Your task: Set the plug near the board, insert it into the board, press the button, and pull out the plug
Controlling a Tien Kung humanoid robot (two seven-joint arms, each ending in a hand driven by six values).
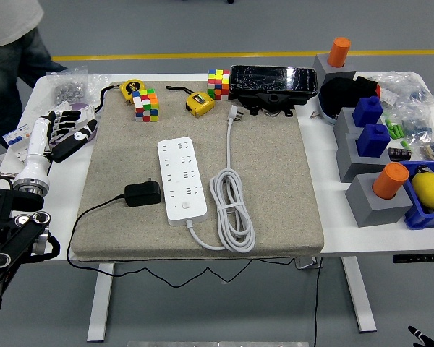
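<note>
While the left hand (pixel 66 130) hovers at nine o'clock, fingers loosely spread and empty, the black plug (pixel 142 193) lies just left of the power strip (pixel 181 178); its trailing cord (pixel 94 211) could snag when lifted.

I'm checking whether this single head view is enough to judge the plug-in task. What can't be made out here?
- Right hand: out of the head view, apart from a dark tip at the bottom right corner.
- Black plug: prongs barely visible, pointing toward the back of the table.
- Power strip button: too small to tell its state.
- Left hand: over the clutter at the table's left edge; contact unclear.
- Person: cut off by the top left corner.
</note>
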